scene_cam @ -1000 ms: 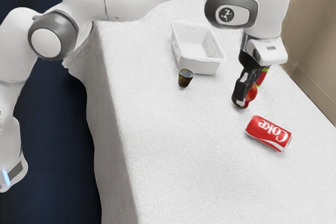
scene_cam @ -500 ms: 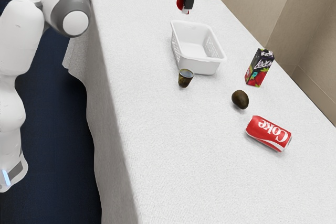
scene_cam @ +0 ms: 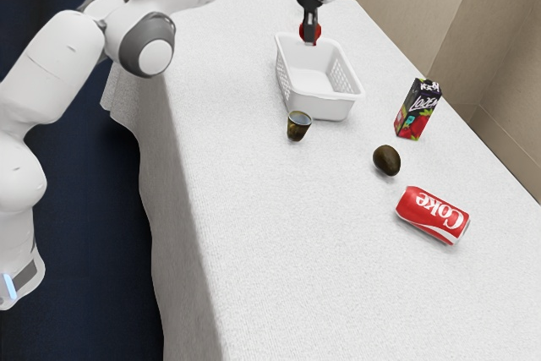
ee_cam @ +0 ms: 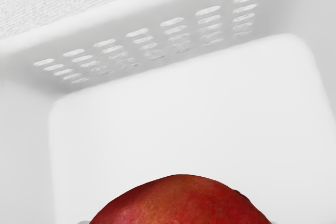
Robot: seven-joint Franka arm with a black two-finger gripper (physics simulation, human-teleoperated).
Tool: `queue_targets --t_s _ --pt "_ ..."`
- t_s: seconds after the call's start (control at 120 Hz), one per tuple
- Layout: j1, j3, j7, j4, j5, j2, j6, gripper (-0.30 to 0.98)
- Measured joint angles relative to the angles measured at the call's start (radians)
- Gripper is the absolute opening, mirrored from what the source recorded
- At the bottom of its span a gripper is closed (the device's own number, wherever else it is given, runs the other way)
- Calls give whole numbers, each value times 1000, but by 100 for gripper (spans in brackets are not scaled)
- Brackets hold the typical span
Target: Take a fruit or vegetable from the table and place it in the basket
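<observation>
- Fruit (ee_cam: 181, 200), red and round, hangs above the basket (scene_cam: 322, 107), near its far end in the exterior view; I have it pinched in my gripper (scene_cam: 310, 41).
- Pick-up looks done, and so does most of the carry. I judge that lowering and letting go are left, since the fruit is not resting in the basket.
- I count one red fruit in my grip and one basket under it.
- Just beside the basket I count one small cup (scene_cam: 298, 128), upright.
- Farther out on the table (scene_cam: 254, 234) I count one dark avocado (scene_cam: 386, 160), one drink carton (scene_cam: 417, 110) standing, and one red can (scene_cam: 433, 215) lying on its side.
</observation>
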Motion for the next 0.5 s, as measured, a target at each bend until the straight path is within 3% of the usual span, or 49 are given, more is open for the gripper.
queue_targets --t_s 0.067,0.15,0.25,0.5 --pt "0 -1 27 0 -6 9 49 30" --pt "-3 -1 58 -2 5 9 88 48" --pt "-8 -1 91 -2 12 8 117 58" --pt "-7 -1 152 -17 18 2 140 67"
